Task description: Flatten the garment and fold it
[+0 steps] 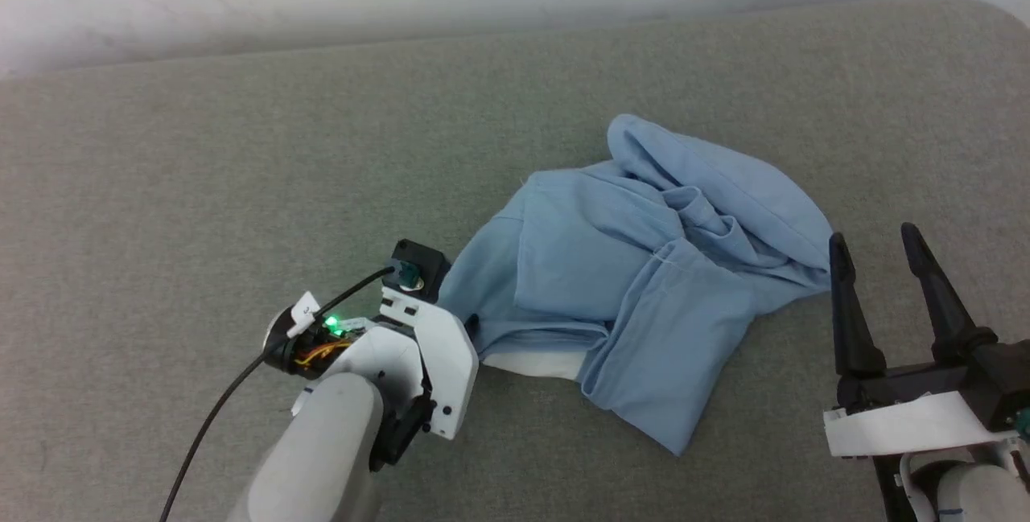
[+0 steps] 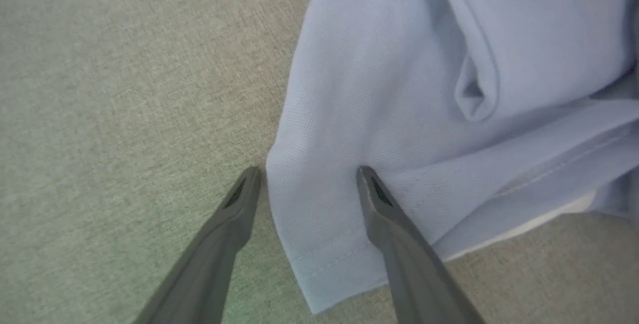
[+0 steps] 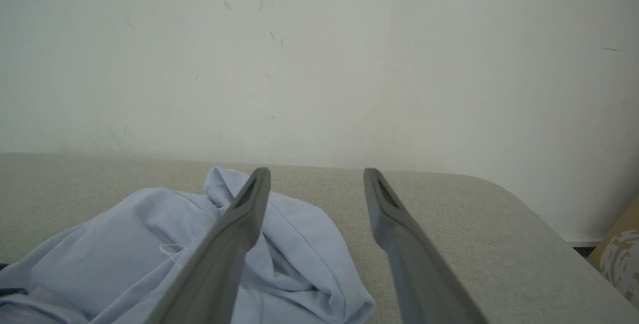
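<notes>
While the garment (image 1: 636, 281) lies crumpled on the grey cushion (image 1: 241, 152), my left gripper (image 2: 309, 176) is spread wide, its fingers straddling a hemmed edge with nothing pinched. My right gripper (image 1: 875, 242) is spread too, just beside the garment's right side, holding nothing.

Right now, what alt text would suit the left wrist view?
The open left tool straddles a hemmed edge of the crumpled light blue garment, one finger beside the cloth, the other over it. A grey fabric surface lies to the left.
</notes>
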{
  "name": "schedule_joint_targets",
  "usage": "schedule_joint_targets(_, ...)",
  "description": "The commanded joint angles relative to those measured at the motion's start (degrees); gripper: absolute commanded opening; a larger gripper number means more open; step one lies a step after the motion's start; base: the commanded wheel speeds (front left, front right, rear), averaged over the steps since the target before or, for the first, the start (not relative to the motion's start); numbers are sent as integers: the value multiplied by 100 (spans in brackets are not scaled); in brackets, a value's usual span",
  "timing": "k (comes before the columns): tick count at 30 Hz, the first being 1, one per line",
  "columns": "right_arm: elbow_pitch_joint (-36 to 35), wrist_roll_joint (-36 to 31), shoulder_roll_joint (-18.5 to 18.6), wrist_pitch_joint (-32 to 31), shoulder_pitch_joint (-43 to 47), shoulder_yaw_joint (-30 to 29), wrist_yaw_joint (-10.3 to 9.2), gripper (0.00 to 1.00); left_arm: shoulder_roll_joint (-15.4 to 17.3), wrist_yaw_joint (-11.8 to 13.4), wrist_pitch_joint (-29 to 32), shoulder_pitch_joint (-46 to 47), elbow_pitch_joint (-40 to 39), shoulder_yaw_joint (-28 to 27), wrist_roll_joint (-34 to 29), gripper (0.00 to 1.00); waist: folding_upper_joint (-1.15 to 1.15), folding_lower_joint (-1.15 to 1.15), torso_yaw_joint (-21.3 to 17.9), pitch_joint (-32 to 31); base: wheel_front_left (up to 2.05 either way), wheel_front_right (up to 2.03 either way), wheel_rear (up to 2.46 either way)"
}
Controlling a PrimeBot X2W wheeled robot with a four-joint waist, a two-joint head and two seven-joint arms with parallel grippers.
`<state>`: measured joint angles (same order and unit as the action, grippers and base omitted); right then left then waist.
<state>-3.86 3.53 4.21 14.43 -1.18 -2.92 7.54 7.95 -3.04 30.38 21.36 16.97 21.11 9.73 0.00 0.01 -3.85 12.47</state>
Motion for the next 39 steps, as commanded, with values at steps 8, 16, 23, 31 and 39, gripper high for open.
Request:
schedule_joint_targets(8,160,-81,-71,55,-91,15,-5,100,53,22,-268,-120,2,-42,155,0,0,-1,-24,169,0,0,0)
schedule_joint_targets(16,383,-130,-56,56,10,81,-5,100,45,453,-1622,-441,-707,-633,386,0,0,-1,345,-345,0,0,0)
schedule_joint_targets(23,519,-136,-61,-8,139,152,-5,100,341,918,-1907,-1137,-1203,-1342,600,0,0,-1,643,-629,0,0,0)
schedule_joint_targets(31,586,-116,-21,-167,163,236,-5,100,460,1286,-1870,-1868,-1068,-1802,784,47,0,-1,792,-590,0,0,0)
schedule_joint_targets(39,703,-81,72,-354,167,346,-5,100,257,1011,-2854,-1706,-1026,-1607,798,100,0,-1,856,-723,0,0,0)
